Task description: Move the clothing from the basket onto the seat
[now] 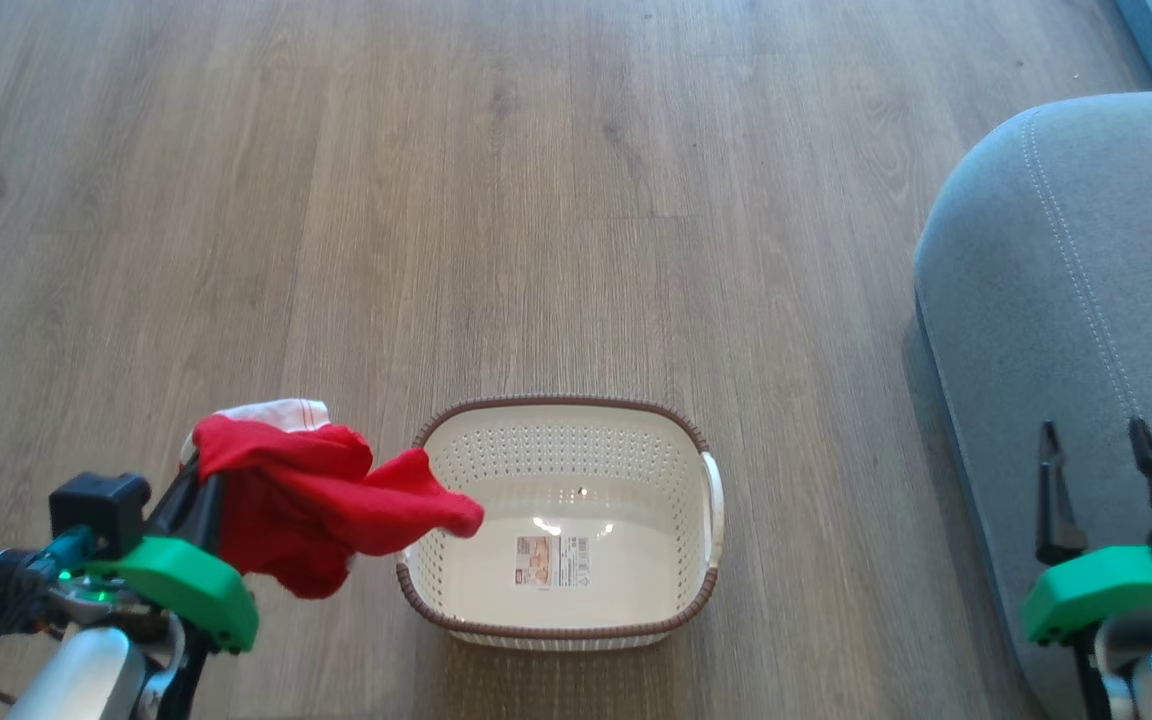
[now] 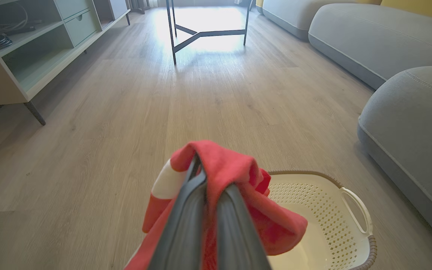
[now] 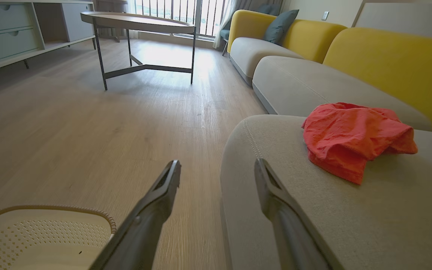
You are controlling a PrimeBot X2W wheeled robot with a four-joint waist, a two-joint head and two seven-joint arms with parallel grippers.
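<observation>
A piece of red clothing (image 1: pixel 316 510) with white trim hangs from my left gripper (image 1: pixel 198 478), which is shut on it just left of the basket (image 1: pixel 706 440); one corner droops over the basket's left rim. In the left wrist view the fabric (image 2: pixel 234 176) drapes over my left gripper (image 2: pixel 210 176) to the left of the basket (image 2: pixel 336 225). The basket is cream with a brown rim, and inside lies nothing but a sticker label (image 1: pixel 551 560). A second red garment (image 3: pixel 354 135) lies crumpled on the grey seat (image 3: pixel 369 210). My right gripper (image 1: pixel 1101 445) stands open over the seat's (image 1: pixel 1046 280) front edge, holding nothing.
Wooden floor surrounds the basket. A round table (image 3: pixel 137 22) on thin dark legs stands farther off, with a shelf unit (image 2: pixel 17 48) along the left wall. More grey cushions with yellow backs (image 3: pixel 388 60) continue behind the seat.
</observation>
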